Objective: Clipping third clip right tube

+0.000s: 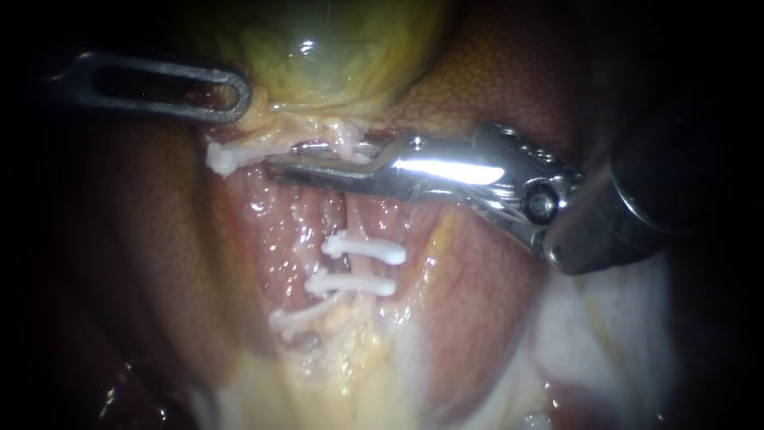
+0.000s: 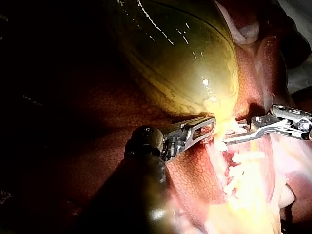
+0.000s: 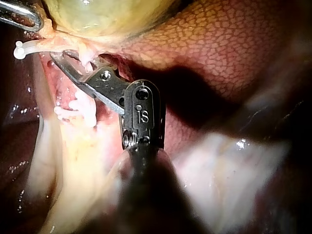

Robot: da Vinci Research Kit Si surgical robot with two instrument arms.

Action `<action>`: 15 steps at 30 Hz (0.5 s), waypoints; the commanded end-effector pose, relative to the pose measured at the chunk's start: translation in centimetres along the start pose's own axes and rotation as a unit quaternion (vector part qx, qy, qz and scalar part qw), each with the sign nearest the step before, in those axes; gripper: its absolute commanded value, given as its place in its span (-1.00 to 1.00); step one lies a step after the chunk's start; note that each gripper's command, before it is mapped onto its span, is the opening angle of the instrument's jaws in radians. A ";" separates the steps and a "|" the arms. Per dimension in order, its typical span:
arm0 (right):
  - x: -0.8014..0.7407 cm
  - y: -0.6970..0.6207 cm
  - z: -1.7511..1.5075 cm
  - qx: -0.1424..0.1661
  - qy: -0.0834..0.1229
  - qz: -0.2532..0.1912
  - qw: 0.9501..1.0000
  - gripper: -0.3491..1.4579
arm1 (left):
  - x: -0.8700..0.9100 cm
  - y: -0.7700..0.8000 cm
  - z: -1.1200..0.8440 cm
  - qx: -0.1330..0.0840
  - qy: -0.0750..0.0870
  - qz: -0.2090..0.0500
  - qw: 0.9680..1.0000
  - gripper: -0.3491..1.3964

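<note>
Nearest in the endoscope view, three white clips lie in a ladder. The near clip [image 1: 298, 318] sits a little to the left. The middle clip [image 1: 350, 284] and the far clip [image 1: 364, 248] lie just beyond it, each set crosswise. Both of those appear to sit on the right tube [image 1: 356, 223], a thin pale strand whose long axis runs near to far, up toward the gallbladder.

Beyond the ladder, the right instrument [image 1: 282, 158] reaches in from the right and lies across that tube at about a right angle, with its tips pointing left. Its jaws stand slightly spread. A narrow gap shows between them and the strand passes through it, but I see no squeeze on it, and no clip in the jaws can be made out. The tube therefore lies inside the jaws already, well clear of the far clip. In my judgement the closing turns on keeping that crossing square.

A fourth clip, the left clip [image 1: 227, 155], lies just left of the jaw tips.

Farther on, the left instrument [image 1: 239, 95] comes in from the left, its jaws pinching pale tissue at the gallbladder's [image 1: 334, 48] neck. The liver [image 1: 493, 80] lies behind on the right. The right instrument is much the nearer to the tube.

The count is four clips and two instruments.
</note>
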 end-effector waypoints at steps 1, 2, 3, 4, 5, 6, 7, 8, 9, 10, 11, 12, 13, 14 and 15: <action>0.00 0.00 -0.01 0.000 0.000 0.000 1.000 -0.68 | 0.00 0.00 0.00 0.000 0.000 0.000 1.000 -1.00; 0.00 0.01 -0.01 0.000 0.000 0.000 1.000 -0.59 | 0.00 0.00 0.00 0.000 0.000 0.000 1.000 -1.00; 0.01 0.01 -0.01 0.000 0.000 0.000 1.000 -0.47 | 0.00 0.00 0.00 0.000 0.000 0.000 1.000 -1.00; 0.01 0.02 -0.01 -0.002 0.001 0.000 1.000 -0.37 | 0.00 0.00 0.00 0.000 0.000 0.000 1.000 -1.00; 0.01 0.04 -0.01 0.001 0.000 0.000 1.000 -0.26 | 0.00 0.00 0.00 0.000 0.000 0.000 1.000 -1.00; 0.01 0.05 -0.01 0.004 -0.002 0.000 1.000 -0.21 | 0.00 0.00 0.00 0.000 0.000 0.000 1.000 -1.00; 0.01 0.07 0.00 0.009 -0.004 0.003 1.000 -0.17 | 0.00 0.00 0.00 0.000 0.000 0.000 1.000 -1.00; 0.02 0.09 0.00 0.011 -0.005 -0.006 1.000 -0.13 | 0.00 0.00 0.00 0.000 0.000 0.000 1.000 -1.00; 0.02 0.10 0.00 0.013 -0.004 -0.009 1.000 -0.11 | 0.00 0.00 0.00 0.000 0.000 0.000 1.000 -1.00; 0.02 0.12 -0.01 0.017 -0.004 -0.015 1.000 -0.09 | 0.00 0.00 0.00 0.000 0.000 0.000 1.000 -1.00; 0.02 0.13 -0.01 0.022 -0.004 -0.024 0.999 -0.08 | 0.00 0.00 0.00 0.000 0.000 0.000 1.000 -1.00; 0.02 0.14 -0.01 0.025 -0.005 -0.027 0.999 -0.06 | 0.00 0.00 0.00 0.000 0.000 0.000 1.000 -1.00; 0.02 0.15 -0.01 0.032 -0.008 -0.030 0.999 -0.06 | 0.00 0.00 0.00 0.000 0.000 0.000 1.000 -1.00; 0.01 0.15 -0.03 0.046 -0.012 -0.033 0.998 -0.06 | 0.00 0.00 0.00 0.000 0.000 0.000 1.000 -1.00; -0.01 0.15 -0.04 0.056 -0.014 -0.033 0.998 -0.06 | 0.01 0.00 -0.01 0.000 0.000 0.000 1.000 -1.00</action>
